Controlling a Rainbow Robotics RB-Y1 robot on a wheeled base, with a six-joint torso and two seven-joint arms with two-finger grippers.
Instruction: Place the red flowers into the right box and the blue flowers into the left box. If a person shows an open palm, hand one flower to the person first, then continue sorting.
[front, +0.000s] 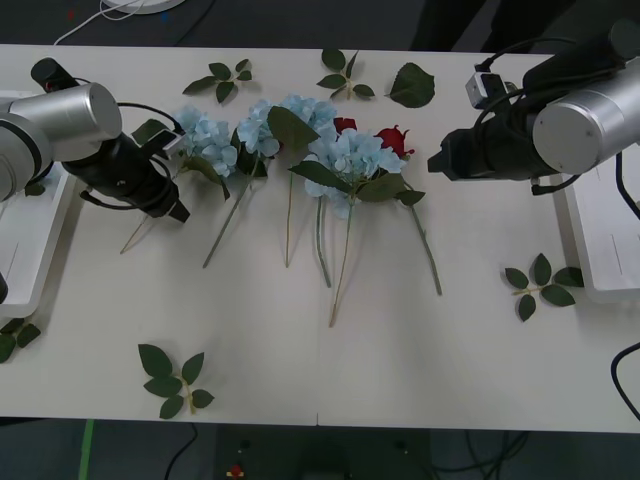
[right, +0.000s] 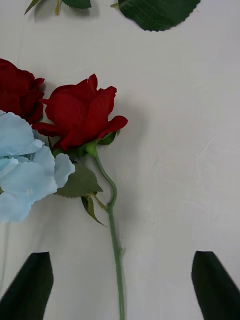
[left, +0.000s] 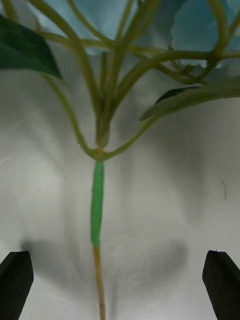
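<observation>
Flowers, still heaped mid-tabletop (front: 300, 340), none yet in either tray. Blue flowers (front: 345, 160) fanned across the far centre, stems trailing toward the near edge; red flowers (front: 393, 140) tucked behind and right of the blue mass, touching it. Left box (front: 30, 250) at the left edge, right box (front: 600, 235) at the right edge, both well apart from the pile.

Left gripper (front: 176, 208) low beside the leftmost blue cluster, wide open, straddling its stem. Right gripper (front: 436, 163) just right of the red blooms, likewise open, holding nothing.

Risks, as judged: closing on the blue stem just below its branching fork could snag leaves or neighbouring stems, dragging a second cluster along. Lifting the right-hand rose could tug the blue petals overlapping its leaves. Both arms reaching into the same pile could crowd each other.

Left wrist view: stem (left: 97, 210) centred between black fingertips (left: 16, 280), green sleeve giving way to bare tan below, detail lost from above. Right wrist view: rose (right: 82, 117) and its stem running between the fingers (right: 30, 285), a second red bloom (right: 17, 97) alongside, half hidden by blue petals from the front. Front view alone: trays, both arms; loose leaves show in the right wrist view too.
</observation>
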